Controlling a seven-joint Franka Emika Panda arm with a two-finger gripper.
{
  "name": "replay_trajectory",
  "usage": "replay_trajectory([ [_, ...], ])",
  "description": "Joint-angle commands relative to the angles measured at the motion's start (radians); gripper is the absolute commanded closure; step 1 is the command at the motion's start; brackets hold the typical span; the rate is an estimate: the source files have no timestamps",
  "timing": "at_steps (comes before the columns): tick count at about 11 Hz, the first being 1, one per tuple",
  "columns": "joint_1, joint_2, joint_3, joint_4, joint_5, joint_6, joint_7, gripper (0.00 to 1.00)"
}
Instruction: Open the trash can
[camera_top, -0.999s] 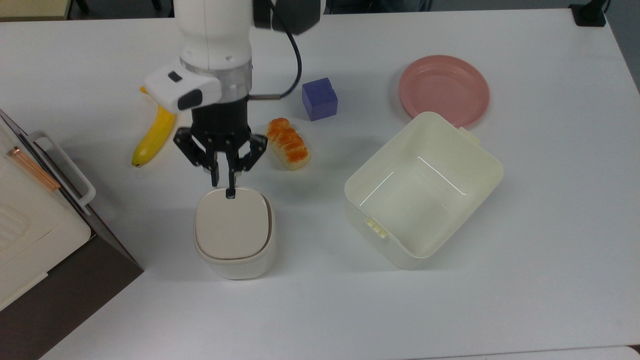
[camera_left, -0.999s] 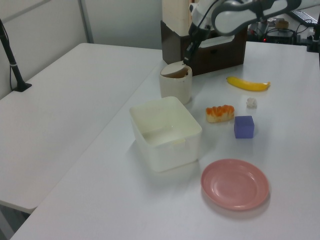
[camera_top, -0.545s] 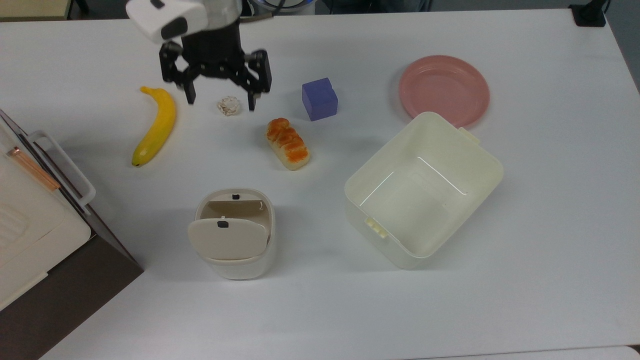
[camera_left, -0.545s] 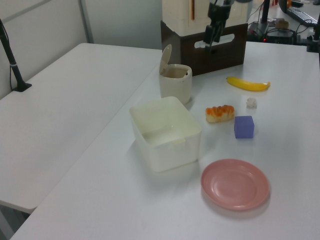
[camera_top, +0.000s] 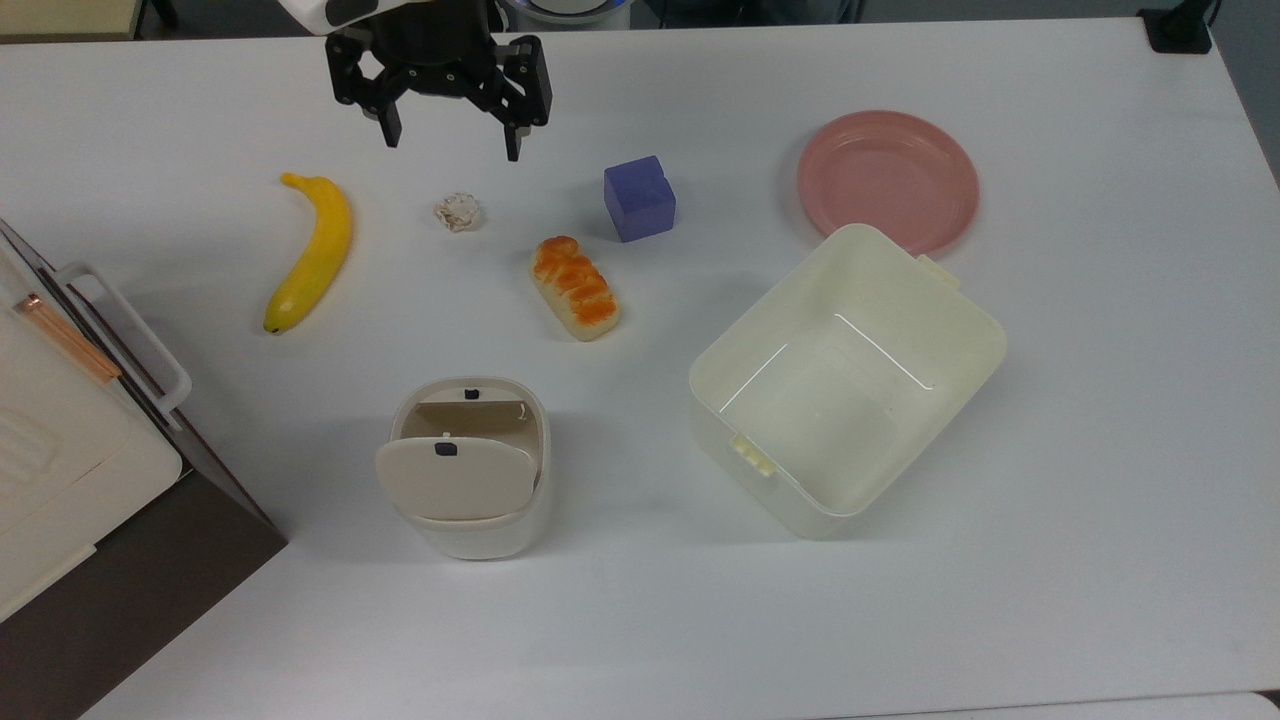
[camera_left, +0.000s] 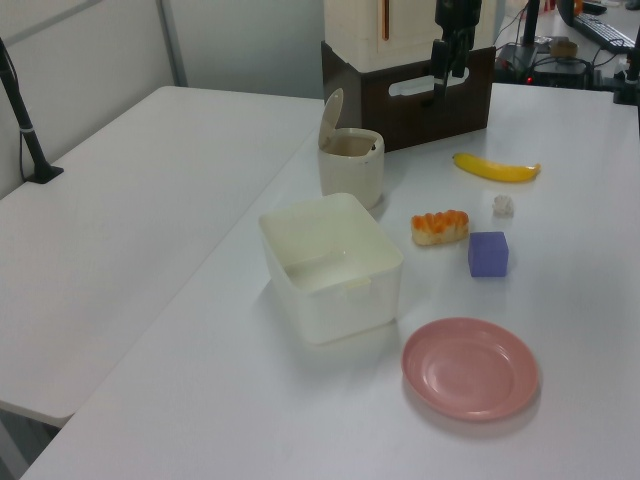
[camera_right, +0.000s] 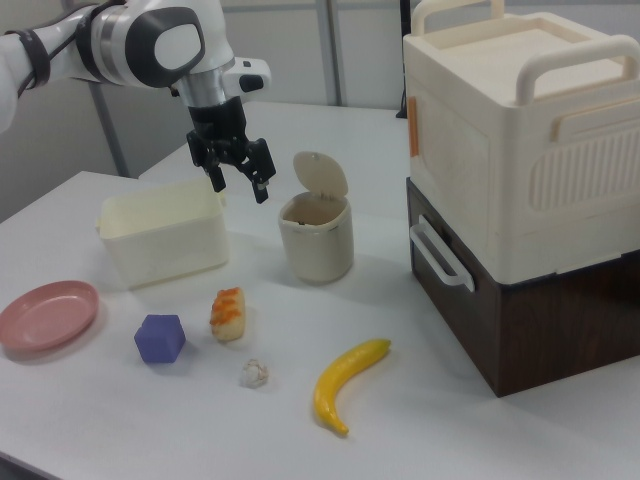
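The trash can (camera_top: 478, 525) is a small cream-white bin near the top view's lower left. Its beige lid (camera_top: 455, 482) stands tilted up on its hinge, so the inside shows. A small dark button (camera_top: 470, 393) sits on the rim. In the left view the trash can (camera_left: 352, 172) has its lid (camera_left: 331, 110) raised, as does the trash can (camera_right: 316, 245) in the right view. My gripper (camera_top: 450, 140) hangs open and holds nothing, high above the table and well away from the bin toward the top view's top edge. It also appears as gripper (camera_right: 240, 184) and gripper (camera_left: 440, 88).
On the table lie a banana (camera_top: 308, 255), a crumpled paper ball (camera_top: 459, 211), a bread roll (camera_top: 575, 288), a blue cube (camera_top: 639, 198) and a pink plate (camera_top: 887, 180). A lidless pale-yellow tub (camera_top: 960, 300) stands right of the bin. A large cream box on a dark base (camera_top: 60, 450) is at the left edge.
One second ago my gripper was shut with its tips on the button of the closed lid. The lid has sprung up. My gripper has risen, pulled away from the bin and opened.
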Motion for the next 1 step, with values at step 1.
replay_trajectory([
  [1, 0.014, -0.024, -0.002, -0.017, 0.008, -0.034, 0.023, 0.00],
])
